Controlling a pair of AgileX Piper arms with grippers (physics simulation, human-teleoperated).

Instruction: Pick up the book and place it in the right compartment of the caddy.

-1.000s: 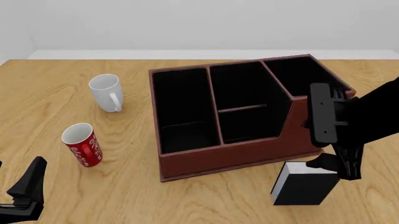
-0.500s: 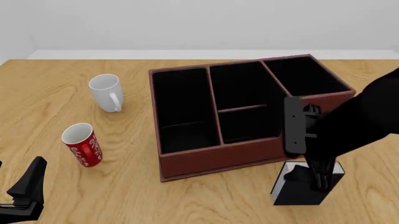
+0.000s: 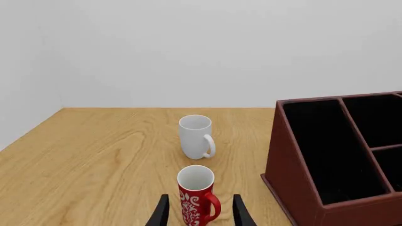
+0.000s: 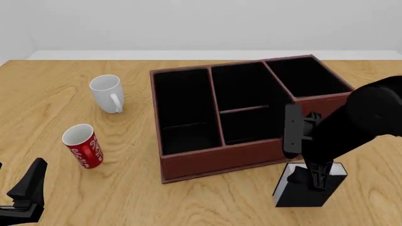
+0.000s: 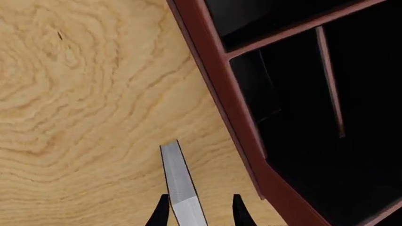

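The black book (image 4: 300, 195) stands upright on the table just in front of the caddy's (image 4: 220, 160) right front corner, white page edges on top. My right gripper (image 4: 316, 181) hangs right over the book's top, open. In the right wrist view the book's pale top edge (image 5: 179, 181) runs in between the two fingers of the right gripper (image 5: 199, 209), closer to one finger, with the caddy wall (image 5: 220, 94) alongside. The tall right compartment (image 4: 308, 77) holds nothing. My left gripper (image 4: 25, 193) rests open at the near left.
A red mug (image 4: 83, 146) and a white mug (image 4: 107, 93) stand left of the caddy. The left wrist view shows the red mug (image 3: 196, 195) beyond the left gripper (image 3: 199, 213), the white mug (image 3: 196, 136) farther off, and the caddy wall (image 3: 292, 165).
My right arm has swung left from beside the caddy's right wall and come down over the book. The book and the left arm have not moved.
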